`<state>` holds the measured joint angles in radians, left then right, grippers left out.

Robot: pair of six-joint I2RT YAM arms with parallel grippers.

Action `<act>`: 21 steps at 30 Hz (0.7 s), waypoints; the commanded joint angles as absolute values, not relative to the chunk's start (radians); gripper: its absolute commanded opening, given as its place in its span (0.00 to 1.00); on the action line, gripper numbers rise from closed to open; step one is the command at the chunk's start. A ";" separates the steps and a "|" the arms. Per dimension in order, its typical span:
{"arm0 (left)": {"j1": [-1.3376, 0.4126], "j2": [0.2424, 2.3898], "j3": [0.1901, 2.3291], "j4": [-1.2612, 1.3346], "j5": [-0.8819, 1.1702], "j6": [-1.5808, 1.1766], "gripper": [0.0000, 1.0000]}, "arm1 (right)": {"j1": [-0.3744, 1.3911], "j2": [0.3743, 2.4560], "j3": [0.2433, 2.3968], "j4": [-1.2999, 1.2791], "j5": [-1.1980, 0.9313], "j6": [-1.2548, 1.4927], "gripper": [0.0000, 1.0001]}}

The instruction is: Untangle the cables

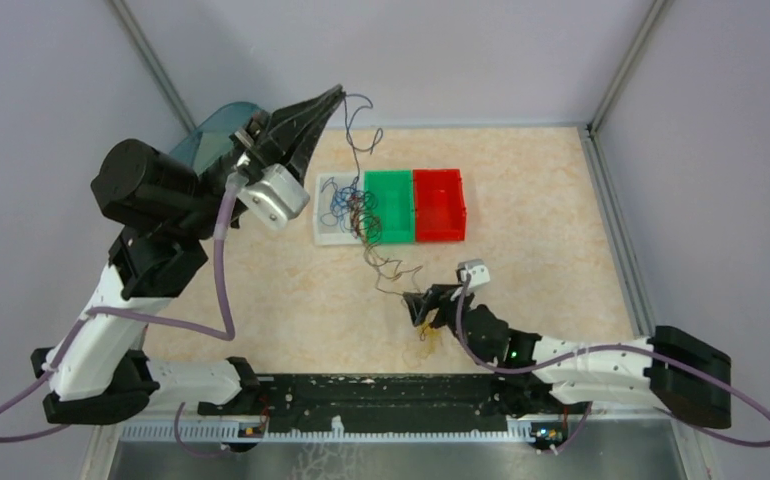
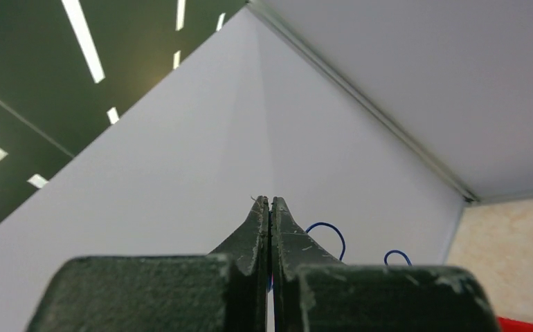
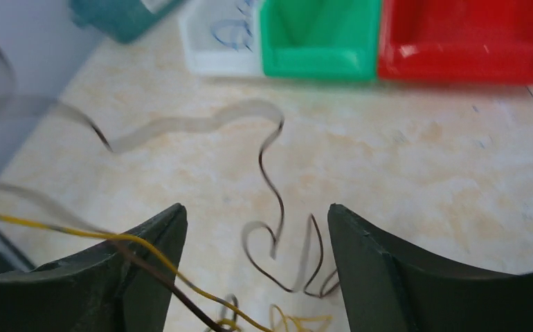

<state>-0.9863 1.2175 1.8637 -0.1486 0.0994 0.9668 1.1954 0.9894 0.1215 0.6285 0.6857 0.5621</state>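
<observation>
Presently, your inventory, left to right as the overhead view lays it out:

1. Left gripper (image 1: 335, 95): raised high over the far-left part of the table (image 1: 561, 250). It is clenched on the blue strand (image 1: 376, 135). In its wrist view the fingers (image 2: 253, 235) meet with no gap, with blue loops just beside them.
2. Teal bin (image 1: 211, 135): far-left corner, partly hidden behind that arm.
3. Cables, main knot (image 1: 346, 205): a tangle of blue and dark wire in the white tray (image 1: 323, 236), spilling against the left wall of the green bin (image 1: 391, 205).
4. Blue strand: its long axis runs from the clenched tips down into that knot, curling on the way.
5. Brown strand (image 1: 386, 268): leaves the knot and snakes diagonally across the table toward the near right, ending by the right arm.
6. Red bin (image 1: 439, 205): touching the green bin's right side.
7. Right gripper (image 3: 255, 211): low over the table, released, jaws standing well apart. The brown strand's curls lie between them.
8. Yellow strand (image 3: 42, 225): drapes over that gripper's left finger (image 3: 146, 270) together with a dark wire. You cannot tell whether it rests on the finger or only crosses in front.
</observation>
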 commanded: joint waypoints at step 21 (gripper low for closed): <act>-0.986 1.137 1.746 -0.423 0.325 0.832 0.00 | 1.077 0.901 0.568 0.576 0.205 0.386 0.61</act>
<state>-0.9863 1.1553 1.7298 -0.4229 0.2970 0.8494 1.0931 0.8799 0.5312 0.4770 0.2707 0.3534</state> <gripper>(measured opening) 0.006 0.644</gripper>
